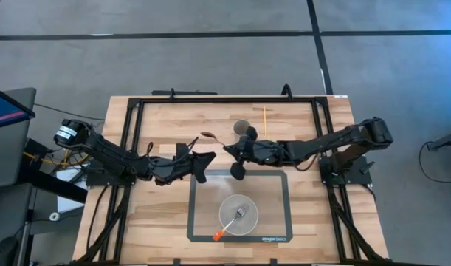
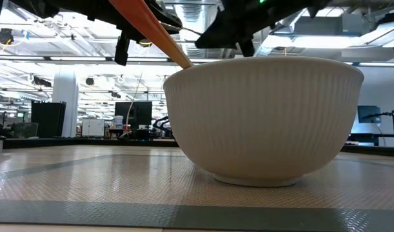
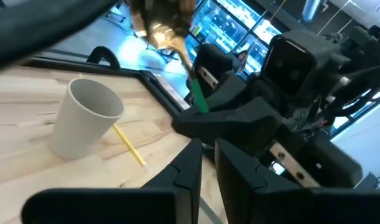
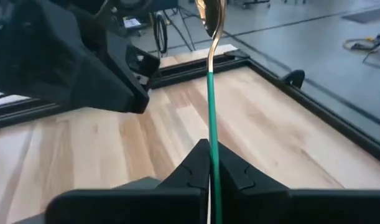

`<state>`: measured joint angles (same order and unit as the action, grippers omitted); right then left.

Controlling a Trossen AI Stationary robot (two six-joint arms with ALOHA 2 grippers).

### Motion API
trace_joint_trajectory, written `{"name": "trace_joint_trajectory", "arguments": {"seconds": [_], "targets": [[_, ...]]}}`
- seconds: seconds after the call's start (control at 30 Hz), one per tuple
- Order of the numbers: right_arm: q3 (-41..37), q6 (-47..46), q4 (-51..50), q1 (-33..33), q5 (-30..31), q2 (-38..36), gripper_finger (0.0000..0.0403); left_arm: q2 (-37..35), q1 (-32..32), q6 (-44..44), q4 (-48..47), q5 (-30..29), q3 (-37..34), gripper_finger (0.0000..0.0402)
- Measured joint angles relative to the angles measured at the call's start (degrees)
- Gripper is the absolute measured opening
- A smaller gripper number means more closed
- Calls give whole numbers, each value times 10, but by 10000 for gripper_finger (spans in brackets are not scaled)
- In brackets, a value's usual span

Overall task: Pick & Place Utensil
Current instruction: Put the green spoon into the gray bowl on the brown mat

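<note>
currently the right gripper [image 4: 209,167] is clamped on a green-handled spoon [image 4: 211,93], held in the air above the desk's middle, toward its back edge and near the cup [image 1: 242,128]. left gripper [image 1: 201,163] hangs just beside it, fingers closed on nothing. a fork [image 1: 232,220] with an orange handle already lies in the bowl [image 1: 249,223] on the mat [image 1: 199,207] at the front edge. risks: the thin handle could pivot or slip in the pinch, the arms are close enough to clash, and a drop from this height would miss the bowl.
</note>
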<state>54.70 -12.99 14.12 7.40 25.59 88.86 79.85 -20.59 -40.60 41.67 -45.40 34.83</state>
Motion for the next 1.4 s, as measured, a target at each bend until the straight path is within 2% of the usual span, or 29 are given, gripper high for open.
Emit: {"name": "trace_joint_trajectory", "arguments": {"seconds": [0.1, 0.27, 0.43, 0.6, 0.73, 0.93, 1.07, 1.4], "targets": [[0, -2, -51, 9, -11, -25, 1, 0, -1, 1, 0, 6, 0, 45], [0, -59, -170, 13, -90, -79, 1, 0, -1, 33, 0, 83, 0, 45], [0, -177, -287, 14, -210, -135, 1, 0, -1, 44, 4, 176, 0, 44], [0, -317, -421, 35, -283, -166, 0, 0, -1, 44, 4, 246, 0, 44], [0, -443, -487, 74, -351, -164, 0, 0, -1, 63, 4, 281, 0, 44], [0, -582, -442, 144, -439, -128, 0, 0, -1, 94, 4, 306, 0, 44], [0, -637, -391, 175, -464, -85, 0, 0, -1, 104, -9, 307, 0, 44], [0, -651, -311, 147, -523, 7, 0, 0, -8, 104, -34, 308, 0, 44]]}}
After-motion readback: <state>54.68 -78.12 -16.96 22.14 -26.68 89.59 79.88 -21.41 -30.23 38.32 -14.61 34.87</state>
